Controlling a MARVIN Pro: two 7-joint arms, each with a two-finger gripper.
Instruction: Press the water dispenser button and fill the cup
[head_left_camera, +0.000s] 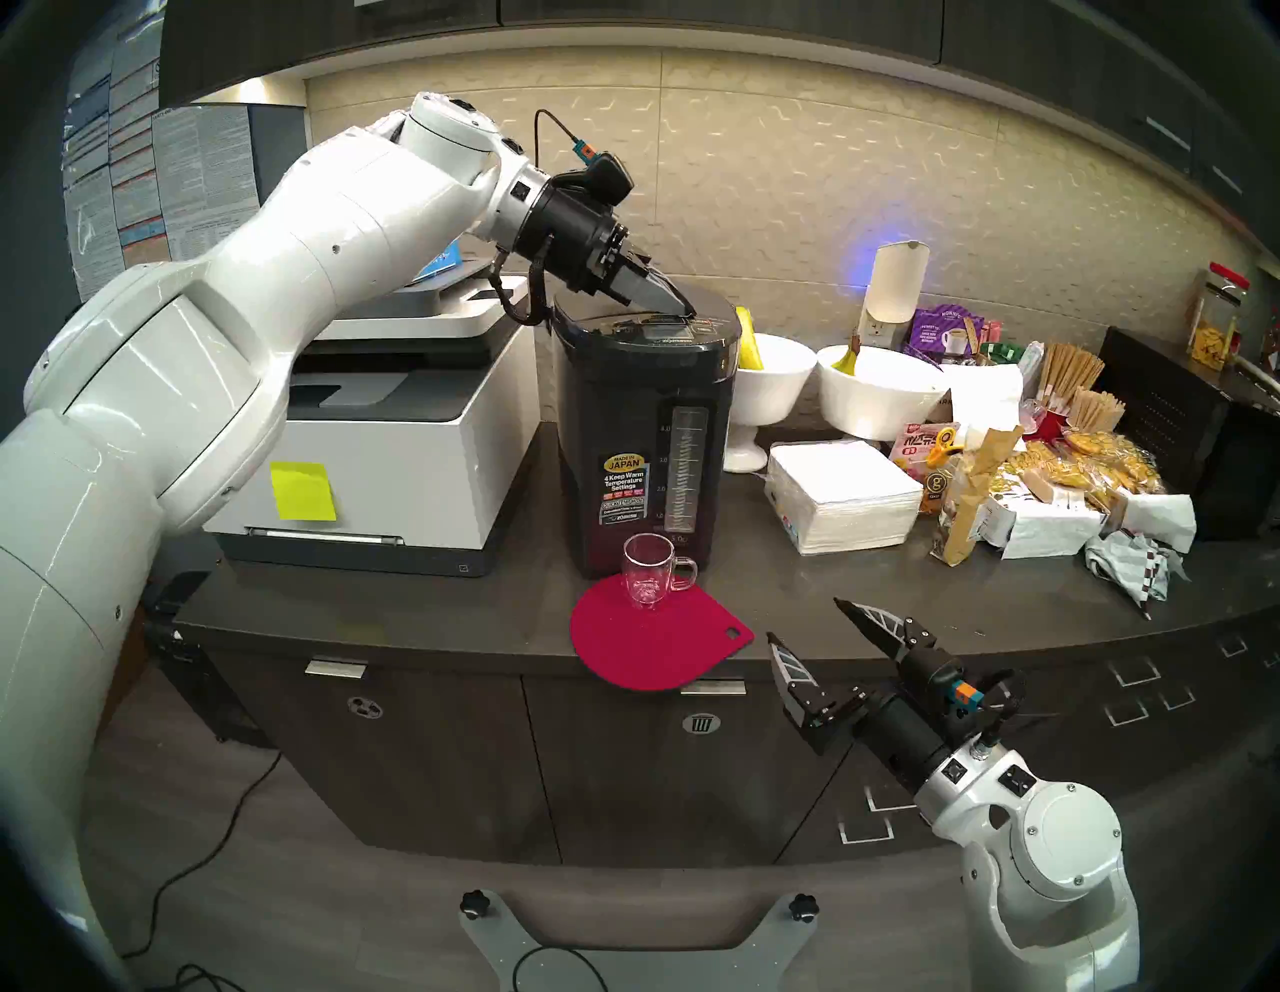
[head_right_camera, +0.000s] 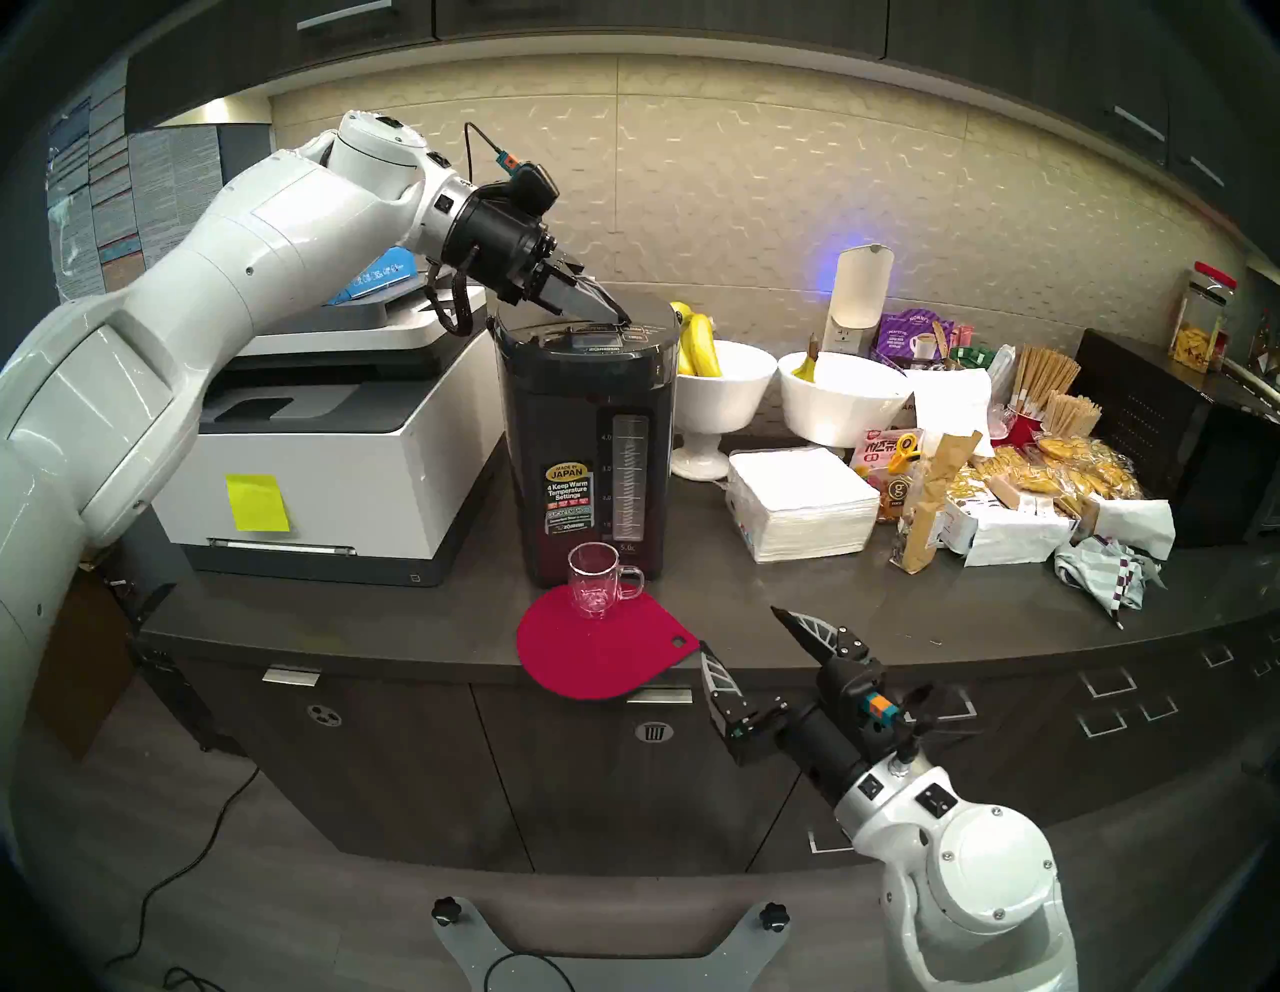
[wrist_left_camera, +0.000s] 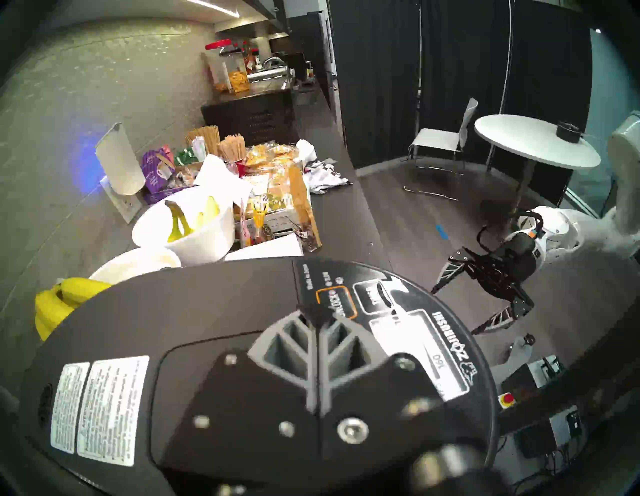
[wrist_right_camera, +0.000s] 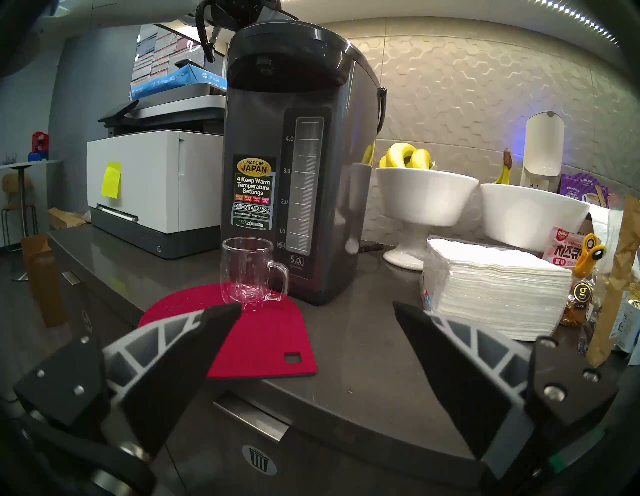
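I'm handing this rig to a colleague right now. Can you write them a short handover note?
Left tool: shut, tip down on the button panel on top of the water dispenser, at an orange-outlined key; which key it is can't be read.
Right tool: open, empty, hovering at the counter's front edge.
Cup: upright on the red mat in front of the dispenser, looks empty.
Done: cup placed.
Left: press the dispense button, fill the cup.

Left arm stretched forward, left tool (head_left_camera: 682, 313) pinched closed, angled down; right tool (head_left_camera: 807, 620) spread wide, low.
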